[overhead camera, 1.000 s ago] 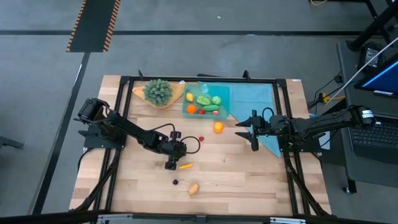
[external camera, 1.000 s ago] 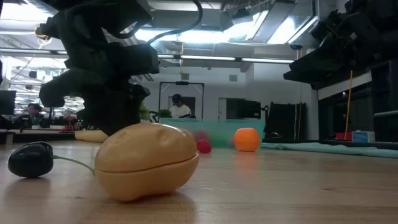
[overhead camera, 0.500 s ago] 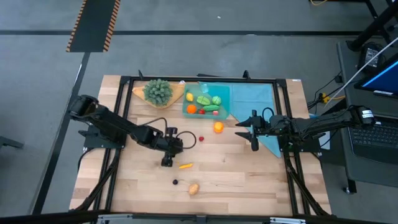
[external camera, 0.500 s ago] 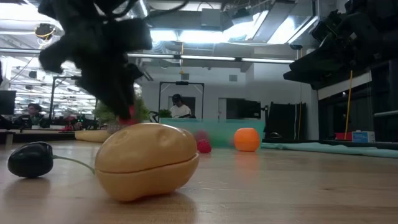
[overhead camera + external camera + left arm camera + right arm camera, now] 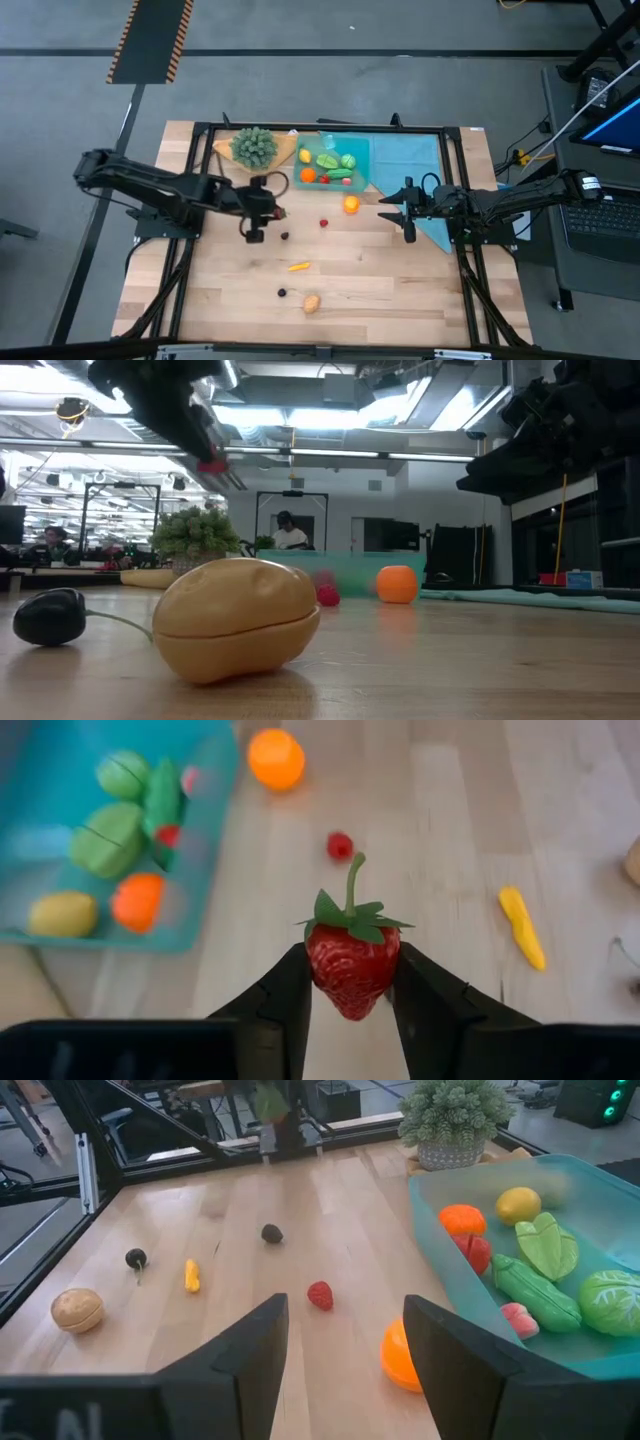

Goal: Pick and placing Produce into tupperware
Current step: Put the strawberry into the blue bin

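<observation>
1 strawberry (image 5: 352, 966) clamped in left gripper (image 5: 350, 1005), above table (image 5: 400, 290).
Right gripper (image 5: 345, 1342) fingers apart, empty, beside tupperware (image 5: 600, 1350).

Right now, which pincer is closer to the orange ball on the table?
Right. The right pincer sits open just beside the orange ball; the left pincer, holding the strawberry, is farther off.

grey floor (image 5: 300, 80), striped hazard tape (image 5: 150, 40), ceiling lights (image 5: 330, 415)

Left tool (image 5: 254, 234) hovers left of the tupperware (image 5: 331, 161), seemingly gripping something.
</observation>
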Available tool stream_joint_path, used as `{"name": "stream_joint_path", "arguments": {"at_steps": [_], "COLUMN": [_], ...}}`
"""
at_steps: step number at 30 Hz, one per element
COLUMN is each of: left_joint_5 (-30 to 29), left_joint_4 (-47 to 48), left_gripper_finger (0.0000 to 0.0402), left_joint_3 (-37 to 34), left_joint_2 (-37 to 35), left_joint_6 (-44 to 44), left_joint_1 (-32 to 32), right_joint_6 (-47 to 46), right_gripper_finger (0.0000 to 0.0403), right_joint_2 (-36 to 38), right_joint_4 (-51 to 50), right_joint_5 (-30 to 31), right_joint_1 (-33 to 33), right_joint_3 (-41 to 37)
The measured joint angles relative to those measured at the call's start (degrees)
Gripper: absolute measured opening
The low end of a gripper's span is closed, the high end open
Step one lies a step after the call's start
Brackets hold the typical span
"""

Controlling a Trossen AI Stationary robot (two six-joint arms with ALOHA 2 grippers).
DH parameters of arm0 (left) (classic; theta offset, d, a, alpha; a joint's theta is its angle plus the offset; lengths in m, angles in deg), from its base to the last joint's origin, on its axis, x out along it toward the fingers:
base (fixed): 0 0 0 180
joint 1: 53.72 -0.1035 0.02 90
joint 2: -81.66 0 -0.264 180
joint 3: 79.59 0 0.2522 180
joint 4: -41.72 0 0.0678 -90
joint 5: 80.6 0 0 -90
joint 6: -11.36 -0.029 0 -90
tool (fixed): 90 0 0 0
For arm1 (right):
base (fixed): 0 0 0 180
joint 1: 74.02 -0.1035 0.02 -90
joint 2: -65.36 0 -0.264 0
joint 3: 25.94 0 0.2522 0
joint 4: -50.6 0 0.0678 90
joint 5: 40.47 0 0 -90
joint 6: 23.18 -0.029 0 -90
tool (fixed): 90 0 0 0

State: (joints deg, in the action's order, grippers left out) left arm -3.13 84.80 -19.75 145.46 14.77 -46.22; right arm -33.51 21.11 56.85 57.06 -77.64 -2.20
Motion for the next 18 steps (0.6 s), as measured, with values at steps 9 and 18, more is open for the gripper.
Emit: {"name": "stream_joint_path", "arguments": {"at_steps": [9,18], "left_joint_5": [0.0,0.0], "left_joint_4": [-0.2,-6.4], "left_gripper_finger": [0.0105,0.0113], "left_joint_3": [-3.9,-11.4], "left_joint_2": [-9.7,-19.6], "left_joint_6": [-2.1,-3.2], "left_joint_1": [-3.2,-6.1], "right_joint_6": [0.0,-0.1], "right_gripper_finger": [0.0202,0.0202], "right_joint_2": [0.0,0.0], "right_joint_4": [-0.4,-0.4], "right_joint_5": [0.0,0.0], "right_joint_1": [0.0,0.0], "right_joint_3": [0.0,0.0]}}
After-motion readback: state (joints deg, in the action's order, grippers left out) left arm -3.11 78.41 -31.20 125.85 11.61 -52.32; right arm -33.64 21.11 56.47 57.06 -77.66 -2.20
